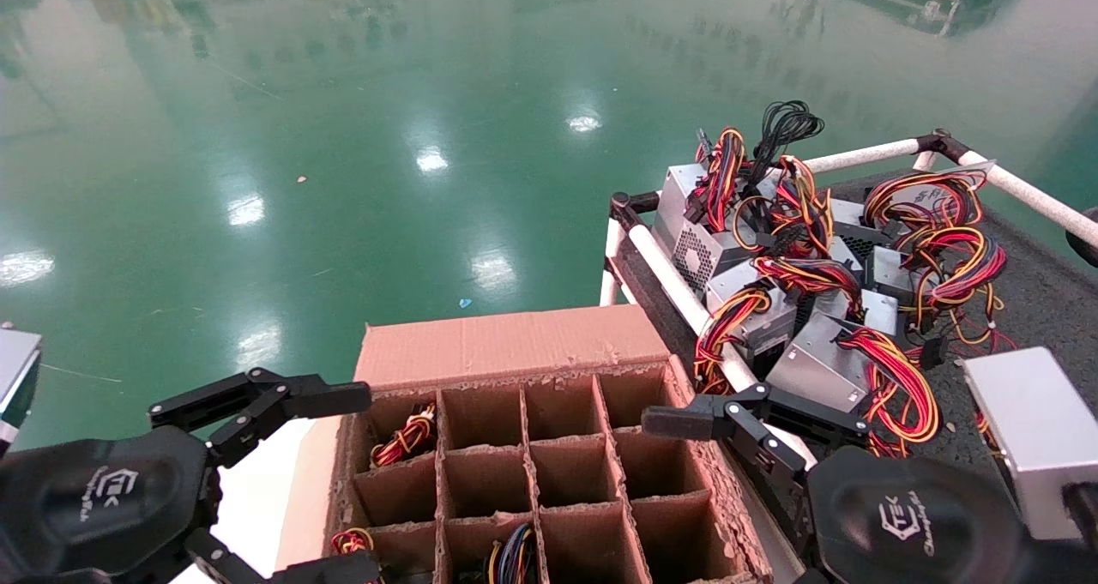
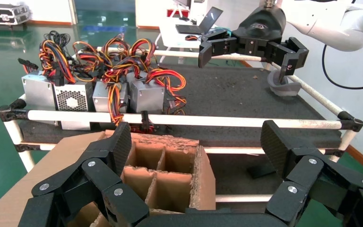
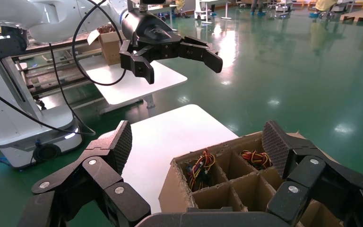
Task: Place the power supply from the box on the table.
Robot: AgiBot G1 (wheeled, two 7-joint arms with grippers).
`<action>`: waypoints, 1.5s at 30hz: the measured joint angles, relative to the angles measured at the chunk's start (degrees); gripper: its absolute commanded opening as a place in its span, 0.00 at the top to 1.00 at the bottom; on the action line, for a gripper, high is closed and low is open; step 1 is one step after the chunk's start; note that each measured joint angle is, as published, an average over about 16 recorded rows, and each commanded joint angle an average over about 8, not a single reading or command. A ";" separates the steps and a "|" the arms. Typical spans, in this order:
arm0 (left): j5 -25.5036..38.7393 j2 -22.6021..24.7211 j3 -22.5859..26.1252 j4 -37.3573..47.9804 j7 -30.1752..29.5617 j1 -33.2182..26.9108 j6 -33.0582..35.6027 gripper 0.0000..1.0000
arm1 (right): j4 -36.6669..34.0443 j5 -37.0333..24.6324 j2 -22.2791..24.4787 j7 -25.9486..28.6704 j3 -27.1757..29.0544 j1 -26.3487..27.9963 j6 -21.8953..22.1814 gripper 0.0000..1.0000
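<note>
Green floor fills the upper frame; both claws, left claw point(image 1: 330, 481) and right claw point(image 1: 686, 421), hang released over the box point(image 1: 532, 472) at lower centre. No power supply point(image 1: 403, 438) is lifted yet; next, one claw must descend into a cell.

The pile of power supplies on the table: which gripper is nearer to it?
Right. The right gripper hangs open at the box's table-side edge, beside the pile of power supplies. The left gripper is open over the box's opposite side.
</note>
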 measured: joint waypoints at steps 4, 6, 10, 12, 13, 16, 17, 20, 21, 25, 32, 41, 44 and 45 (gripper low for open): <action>0.00 0.00 0.00 0.00 0.00 0.00 0.00 0.97 | 0.00 0.00 0.00 0.00 0.00 0.00 0.00 0.00; 0.00 0.00 0.00 0.00 0.00 0.00 0.00 1.00 | 0.00 0.00 0.00 0.00 0.00 0.00 0.00 0.00; 0.00 0.00 0.00 0.00 0.00 0.00 0.00 1.00 | 0.00 0.00 0.00 0.00 0.00 0.00 0.00 0.00; 0.00 0.00 0.00 0.00 0.00 0.00 0.00 1.00 | 0.00 0.00 0.00 0.00 0.00 0.00 0.00 0.00; 0.00 0.00 0.00 0.00 0.00 0.00 0.00 1.00 | 0.00 0.00 0.00 0.00 0.00 0.00 0.00 0.00; 0.00 0.00 0.00 0.00 0.00 0.00 0.00 1.00 | 0.00 0.00 0.00 0.00 0.00 0.00 0.00 0.00; 0.00 0.00 0.00 0.00 0.00 0.00 0.00 1.00 | 0.00 0.00 0.00 0.00 0.00 0.00 0.00 0.00; 0.00 0.00 0.00 0.00 0.00 0.00 0.00 1.00 | 0.00 0.00 0.00 0.00 0.00 0.00 0.00 0.00; 0.00 0.00 0.00 0.00 0.00 0.00 0.00 1.00 | 0.00 0.00 0.00 0.00 0.00 0.00 0.00 0.00; 0.00 0.00 0.00 0.00 0.00 0.00 0.00 1.00 | 0.00 0.00 0.00 0.00 0.00 0.00 0.00 0.00; 0.00 0.00 0.00 0.00 0.00 0.00 0.00 1.00 | 0.00 0.00 0.00 0.00 0.00 0.00 0.00 0.00; 0.00 0.00 0.00 0.00 0.00 0.00 0.00 1.00 | 0.00 0.00 0.00 0.00 0.00 0.00 0.00 0.00; 0.00 0.00 0.00 0.00 0.00 0.00 0.00 1.00 | 0.00 0.00 0.00 0.00 0.00 0.00 0.00 0.00; 0.00 0.00 0.00 0.00 0.00 0.00 0.00 1.00 | 0.00 0.00 0.00 0.00 0.00 0.00 0.00 0.00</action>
